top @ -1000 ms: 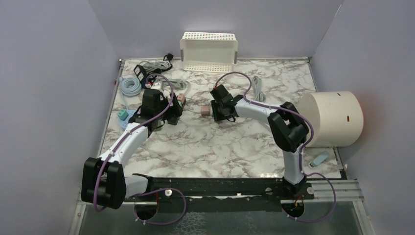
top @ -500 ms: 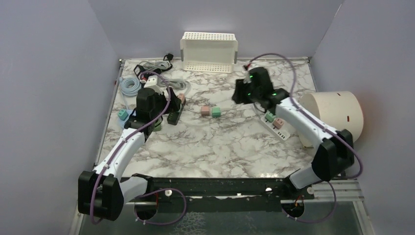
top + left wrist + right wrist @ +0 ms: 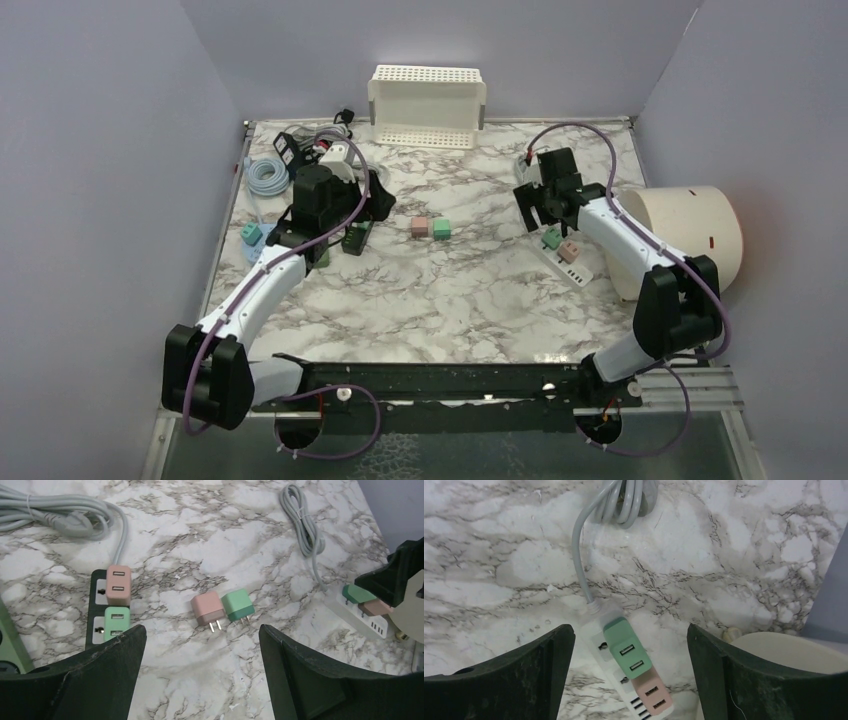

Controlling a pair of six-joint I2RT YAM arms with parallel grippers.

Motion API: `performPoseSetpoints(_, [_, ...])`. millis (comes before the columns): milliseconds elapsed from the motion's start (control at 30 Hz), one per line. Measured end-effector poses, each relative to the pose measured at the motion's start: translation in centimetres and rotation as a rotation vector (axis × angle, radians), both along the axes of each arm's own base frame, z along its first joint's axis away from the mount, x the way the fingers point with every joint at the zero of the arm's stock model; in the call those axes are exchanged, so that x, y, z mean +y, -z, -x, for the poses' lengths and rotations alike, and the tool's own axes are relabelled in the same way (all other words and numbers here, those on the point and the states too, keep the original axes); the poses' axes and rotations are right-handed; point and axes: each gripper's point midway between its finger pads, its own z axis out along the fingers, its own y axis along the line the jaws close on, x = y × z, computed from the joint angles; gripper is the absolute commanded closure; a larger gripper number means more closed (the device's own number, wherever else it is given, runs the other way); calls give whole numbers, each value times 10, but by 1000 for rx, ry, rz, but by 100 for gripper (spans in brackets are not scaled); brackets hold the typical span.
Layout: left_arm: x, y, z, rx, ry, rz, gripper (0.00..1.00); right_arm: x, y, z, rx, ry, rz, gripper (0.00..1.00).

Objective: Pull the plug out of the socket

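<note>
A white power strip [image 3: 600, 655] lies at the right of the table, with a green plug [image 3: 626, 647] and a pink plug [image 3: 653, 695] seated in its sockets. My right gripper [image 3: 630, 630] hangs open above them, one finger on each side of the green plug, touching nothing. In the top view it [image 3: 538, 215] is just behind that strip [image 3: 575, 271]. A black power strip [image 3: 96, 602] on the left holds a pink plug [image 3: 119, 585] and a green plug [image 3: 117, 622]. My left gripper [image 3: 201, 630] is open and empty. Two loose plugs, pink [image 3: 208, 609] and green [image 3: 238, 605], lie mid-table.
A cream cylinder [image 3: 680, 240] lies close to the right of the white strip. A white perforated basket [image 3: 427, 105] stands at the back. Coiled cables [image 3: 265, 175] and an adapter fill the back left corner. A grey cord bundle [image 3: 624, 500] runs from the white strip.
My right gripper let go of a green plug beside the loose pink one mid-table, swung right and opened over the white strip. The left arm shifted slightly toward the back.
</note>
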Motion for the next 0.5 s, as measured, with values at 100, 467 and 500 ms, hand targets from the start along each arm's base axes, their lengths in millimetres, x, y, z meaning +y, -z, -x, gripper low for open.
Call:
performPoseSetpoints(100, [-9, -9, 0, -16, 46, 15, 14, -8, 4, 5, 14, -69, 62, 13])
performPoseSetpoints(467, [-76, -58, 32, -176, 537, 177, 1, 1, 36, 10, 112, -207, 33, 45])
performPoseSetpoints(500, [-82, -67, 34, -196, 591, 188, 1, 3, 43, 11, 134, -211, 29, 47])
